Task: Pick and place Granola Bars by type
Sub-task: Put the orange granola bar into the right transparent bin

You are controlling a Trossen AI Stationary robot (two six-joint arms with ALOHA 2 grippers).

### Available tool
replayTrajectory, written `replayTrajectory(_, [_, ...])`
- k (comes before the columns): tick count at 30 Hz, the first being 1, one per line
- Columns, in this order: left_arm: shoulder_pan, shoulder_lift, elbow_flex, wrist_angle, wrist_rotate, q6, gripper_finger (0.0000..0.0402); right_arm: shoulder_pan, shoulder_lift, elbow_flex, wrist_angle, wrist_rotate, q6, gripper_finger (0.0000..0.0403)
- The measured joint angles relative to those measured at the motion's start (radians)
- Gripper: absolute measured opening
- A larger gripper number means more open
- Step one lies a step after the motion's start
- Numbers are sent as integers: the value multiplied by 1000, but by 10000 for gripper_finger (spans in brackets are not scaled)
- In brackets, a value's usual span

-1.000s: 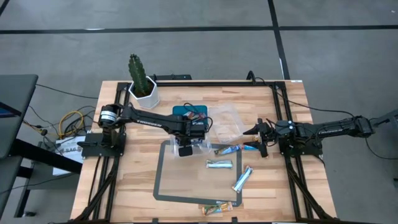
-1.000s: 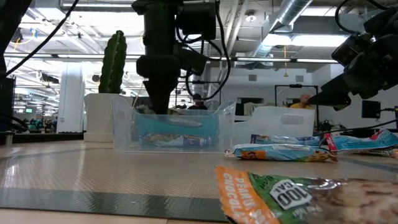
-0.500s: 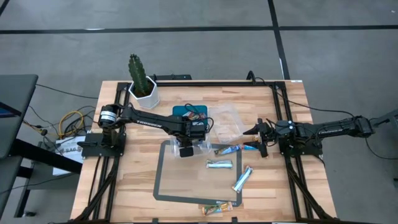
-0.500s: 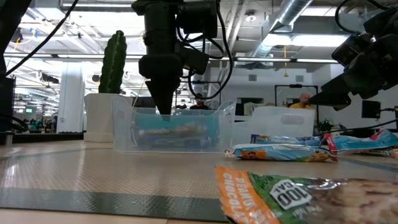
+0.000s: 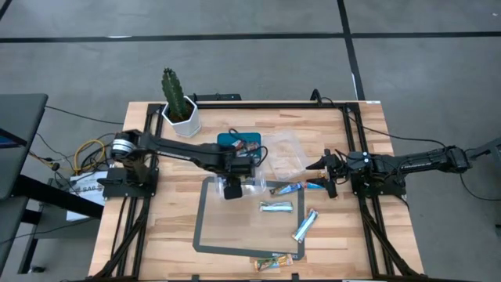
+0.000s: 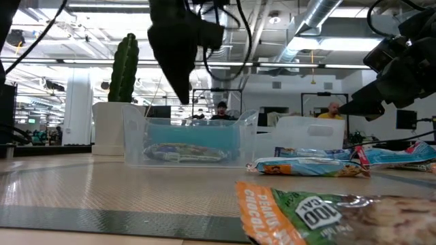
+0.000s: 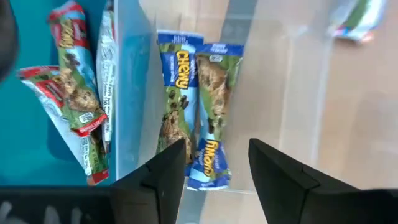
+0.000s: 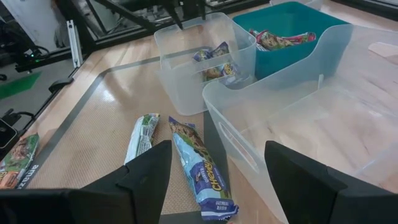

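Left gripper (image 6: 178,85) raised above clear tub (image 6: 182,139), jaws parted, empty

Bright, even overhead light; ceiling lamps (image 6: 300,42) glare in the low view. The nearest wrapper (image 6: 320,212) is blurred. Soft shadows on the tabletop (image 5: 172,227).

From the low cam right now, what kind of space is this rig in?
Likely an open-plan lab or industrial workspace: exposed ducts on the ceiling, people at desks behind the table, and a bare grey floor around it.
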Motion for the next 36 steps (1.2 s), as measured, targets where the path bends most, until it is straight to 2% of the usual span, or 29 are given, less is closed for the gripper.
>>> replayTrajectory(11, [-103, -181, 0, 41, -2, -58, 169, 0, 0, 0, 0, 0, 0, 249])
replayTrajectory(18, [-128, -194, 0, 138, -62, -68, 169, 0, 0, 0, 0, 0, 0, 249])
replayTrajectory(24, [-122, -110, 1, 336, -62, 2, 169, 0, 0, 0, 0, 0, 0, 249])
replayTrajectory(27, [-117, -49, 31, 373, -62, 30, 169, 0, 0, 0, 0, 0, 0, 249])
replayTrajectory(31, [-114, 50, 135, 368, -63, 63, 169, 0, 0, 0, 0, 0, 0, 249])
replayTrajectory(36, [-115, 200, 337, 271, -52, 123, 169, 0, 0, 0, -1, 0, 0, 249])
